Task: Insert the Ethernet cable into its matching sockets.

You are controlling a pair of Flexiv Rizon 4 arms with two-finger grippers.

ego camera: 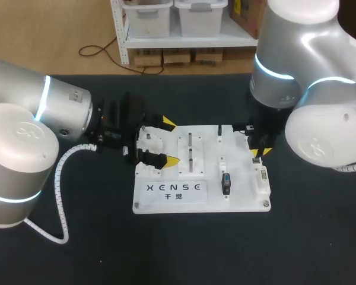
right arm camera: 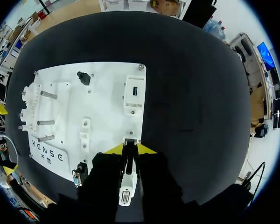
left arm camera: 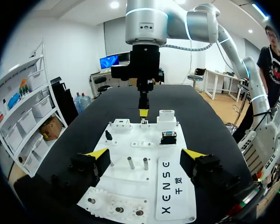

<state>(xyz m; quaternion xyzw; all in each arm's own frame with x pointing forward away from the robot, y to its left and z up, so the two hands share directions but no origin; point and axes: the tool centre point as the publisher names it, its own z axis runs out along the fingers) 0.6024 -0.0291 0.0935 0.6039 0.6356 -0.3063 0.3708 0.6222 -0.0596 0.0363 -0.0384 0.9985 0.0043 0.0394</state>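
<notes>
Right gripper (right arm camera: 129, 149): fingers closed tight on the Ethernet cable (right arm camera: 127, 163), one yellow tip on each side. The cable sits in the narrow gap between them. Its leading end is at a small socket (right arm camera: 130, 141) on the right edge of the white board (right arm camera: 107, 107), and its clear rear plug lies back under the wrist. In the head view this gripper (ego camera: 258, 153) stands at the board's right edge, right of centre in the frame, and partly hides the cable. Whether the plug has entered the socket cannot be told.

Left gripper (left arm camera: 146, 156): fingers wide apart and holding nothing. They straddle the board's left end, left of centre in the head view (ego camera: 169, 141). No contact with the board can be confirmed.

Risks, as judged:
- A slight offset or tilt at the socket mouth would make the plug catch the rim and jam.
- Downward force could then push the cable back through the fingers.
- If the board is not clamped, a sideways load could shift it.
- The latch tab's side is not visible, and a reversed plug would not seat.

Orientation: the cable's long axis runs along the fingers. The left wrist view shows the right gripper hanging upright over the board, so the axis is near vertical and the leading end points down into the socket.
</notes>
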